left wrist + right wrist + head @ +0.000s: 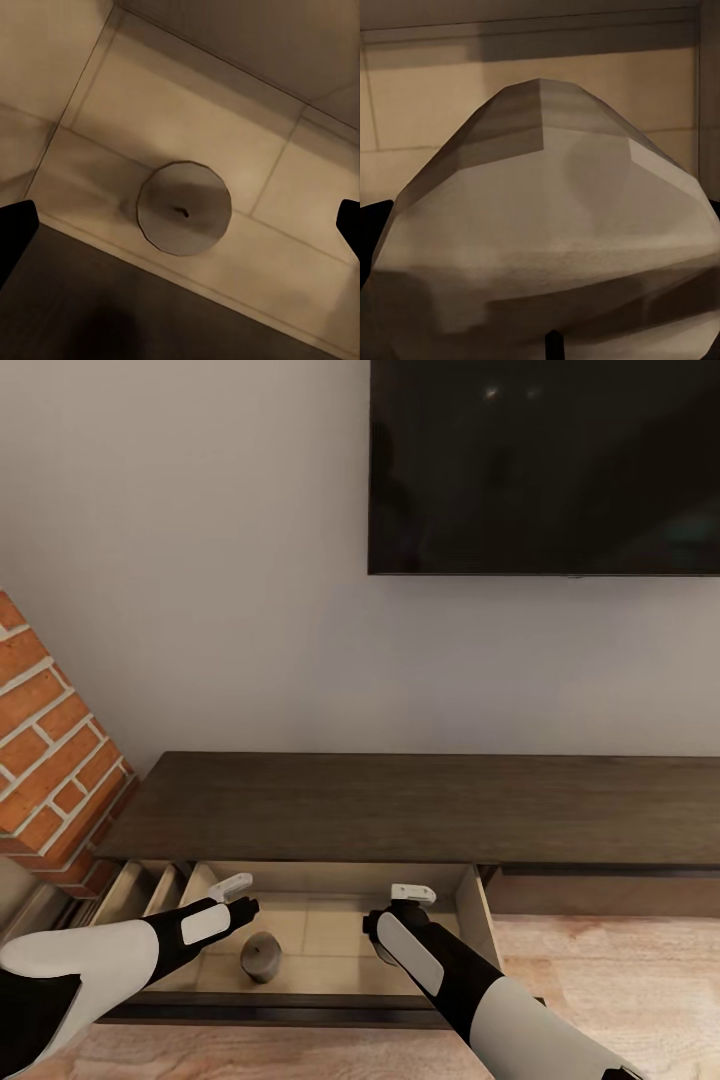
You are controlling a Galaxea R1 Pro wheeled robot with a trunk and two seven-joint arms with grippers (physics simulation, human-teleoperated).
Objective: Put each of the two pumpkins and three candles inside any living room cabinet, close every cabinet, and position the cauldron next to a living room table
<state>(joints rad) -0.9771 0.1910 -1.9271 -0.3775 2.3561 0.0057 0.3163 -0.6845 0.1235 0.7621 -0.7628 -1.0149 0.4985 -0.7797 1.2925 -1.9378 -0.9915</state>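
A: Candle (pixel 261 957), item one: a short tan cylinder with a dark wick, seen standing upright on the pale floor of the open drawer (pixel 330 930). Its round top is shown from above in the left wrist view (pixel 184 208).

B: Cabinet (pixel 420 805), item two?

A: Long, low, dark brown wood, set against a pale wall (pixel 200 560). One drawer is pulled out toward the robot; its beige inside is lit and its dark front edge is nearest the camera. Narrow dividers are seen at the drawer's left end.

B: Left gripper (pixel 240 905)?

A: Held over the drawer, just above and beside the candle, not touching it. Its jaws are recorded as apart: two dark fingertips (pixel 16 232) are seen at opposite edges of the left wrist view, with the candle between them and lower down.

B: Right gripper (pixel 392 930)?

A: Lowered into the right half of the drawer. A second candle (pixel 547 240) is pressed close to the right wrist camera, tilted, with a dark fingertip at each side of it. The jaws are wide open around it.

B: Surroundings?

A: A black television (pixel 545 465) is mounted on the wall above the cabinet. A brick column (pixel 50 740) is noted at the left, and a light wooden floor (pixel 600 970) in front of the cabinet.
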